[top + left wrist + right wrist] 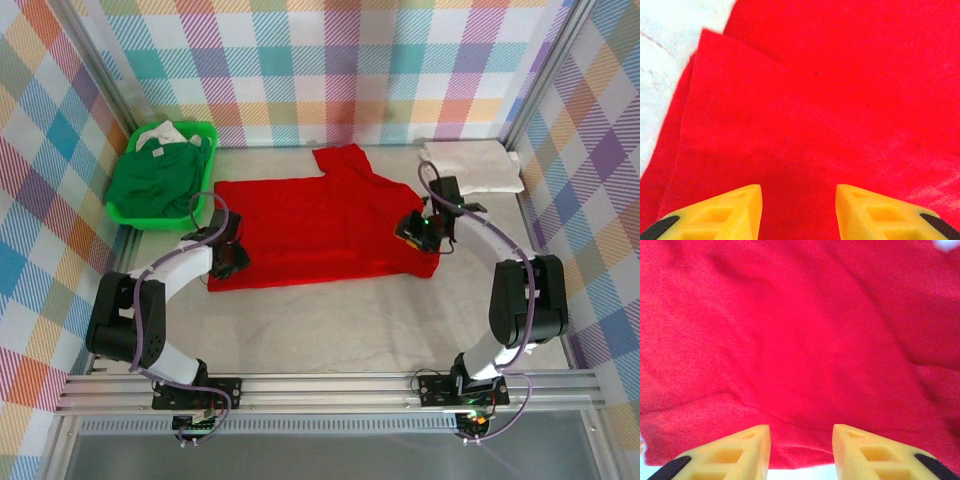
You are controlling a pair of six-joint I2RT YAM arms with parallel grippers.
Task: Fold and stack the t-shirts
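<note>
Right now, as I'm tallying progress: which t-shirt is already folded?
The cream-white t-shirt, a neat rectangle at the far right. The red t-shirt lies spread out in the middle; the dark green t-shirt sits crumpled in the basket.

Left arm (175,262) and right arm (490,240): white link shells, black joints, looped purple cables; black bases on the aluminium rail (330,385). Fingers (725,215) yellow, latticed.

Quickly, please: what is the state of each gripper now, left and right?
Left gripper: open, holding nothing, just above the red shirt.
Right gripper: open, holding nothing, above the same shirt.
</note>
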